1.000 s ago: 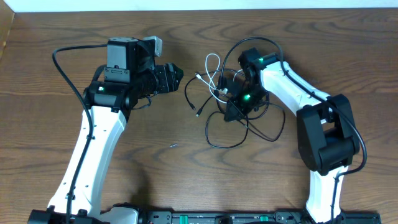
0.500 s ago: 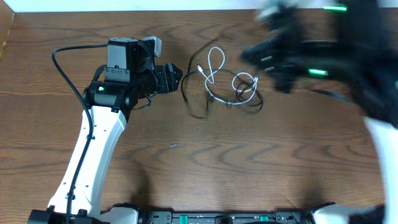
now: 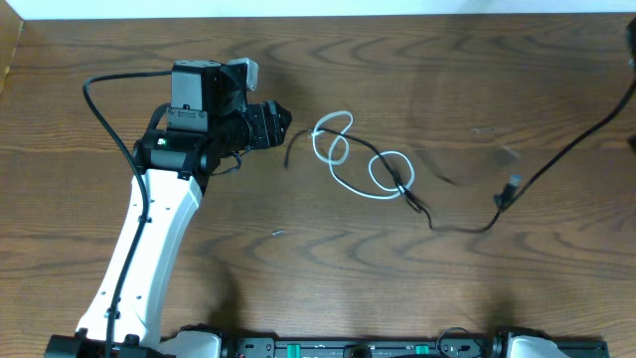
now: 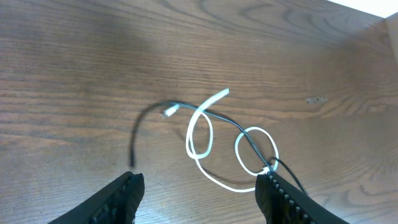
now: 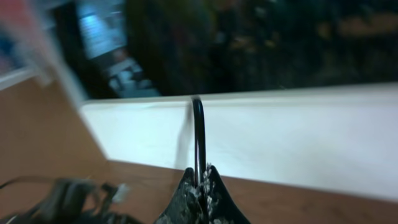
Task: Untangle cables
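Observation:
The white cable (image 3: pixel 338 149) lies in two loops mid-table, also seen in the left wrist view as the white cable (image 4: pixel 199 134). The thin black cable (image 3: pixel 462 229) threads through those loops, then runs right past a small plug (image 3: pixel 509 187) and up off the overhead view's right edge. Its other end (image 4: pixel 138 127) curls left of the white loops. My left gripper (image 3: pixel 278 124) hovers open just left of the cables, nothing between its fingers (image 4: pixel 127 196). My right gripper (image 5: pixel 199 177) is shut on the black cable (image 5: pixel 198 124), which rises straight out of its jaws. The right arm is outside the overhead view.
A tiny dark speck (image 3: pixel 278 234) lies on the wooden table (image 3: pixel 397 288) in front of the cables. The table's far edge meets a white wall (image 5: pixel 280 143). The left arm's own thick black cable (image 3: pixel 99 99) arcs at the far left.
The right arm swung up and right out of the overhead view, dragging the black cable. The tight tangle has stretched out into two white loops and a long black line. The left arm stayed put.

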